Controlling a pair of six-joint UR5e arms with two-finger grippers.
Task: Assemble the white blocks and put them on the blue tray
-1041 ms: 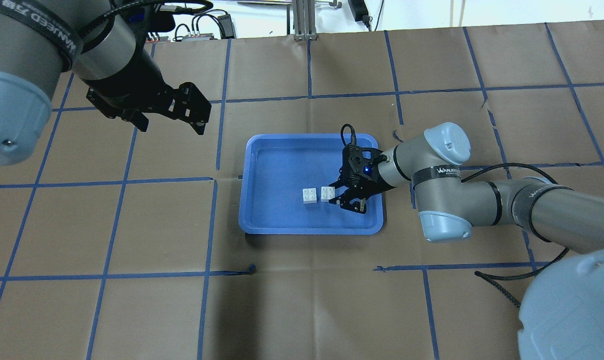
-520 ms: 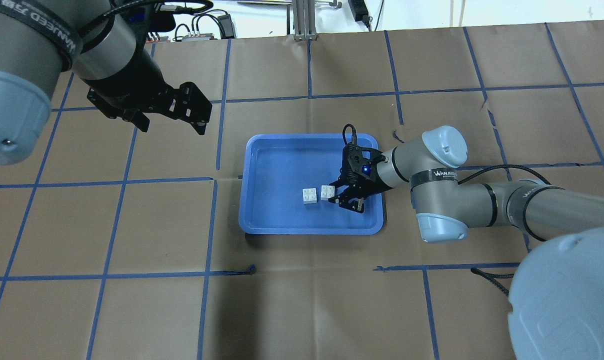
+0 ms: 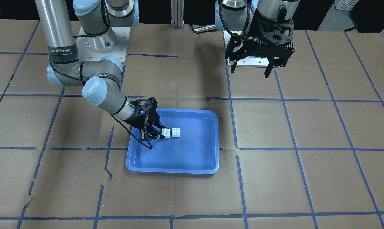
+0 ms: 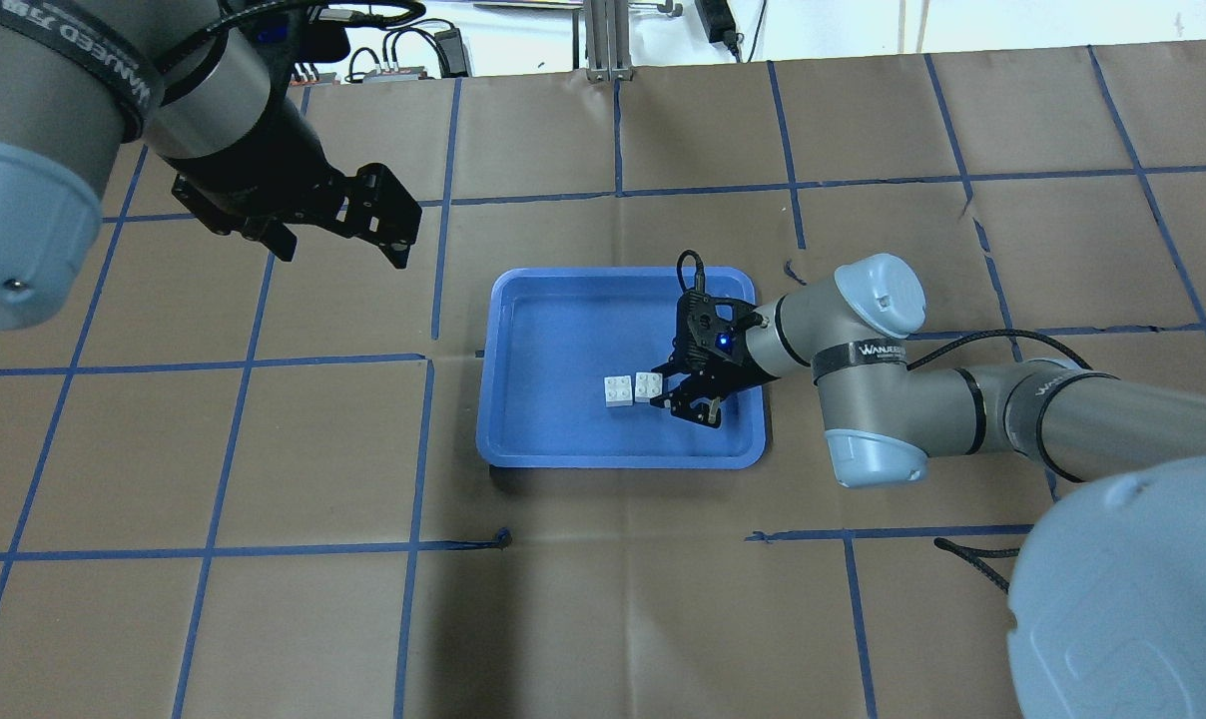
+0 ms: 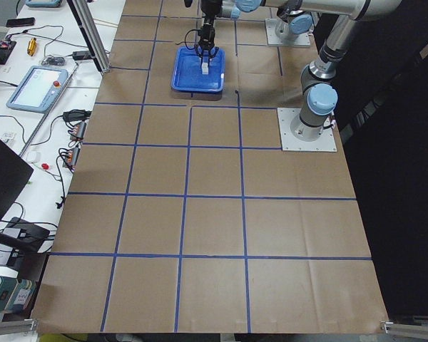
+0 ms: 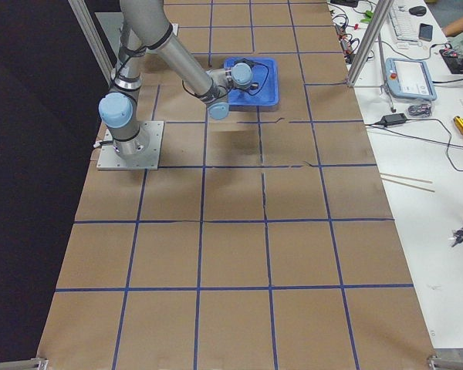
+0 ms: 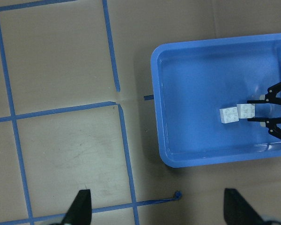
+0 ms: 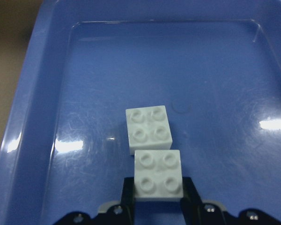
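The blue tray (image 4: 563,320) lies mid-table. Two white blocks are in it, side by side. One white block (image 4: 619,390) rests free on the tray floor. My right gripper (image 4: 655,387) is shut on the other white block (image 4: 648,384) and holds it right against the free one. In the right wrist view the held block (image 8: 158,174) sits between my fingers (image 8: 128,190), studs up, with the free block (image 8: 148,129) just beyond it. My left gripper (image 4: 395,228) is open and empty, high over the table to the tray's far left.
Brown paper with blue tape lines covers the table (image 4: 264,449). The tray's raised rim (image 4: 618,461) surrounds the blocks. In the front-facing view the left gripper (image 3: 250,70) hangs near its base plate. Cables and a tablet lie off the table edge (image 5: 43,82).
My right gripper has shifted slightly left with its white block, closing the gap to the free block. The left arm has not moved.
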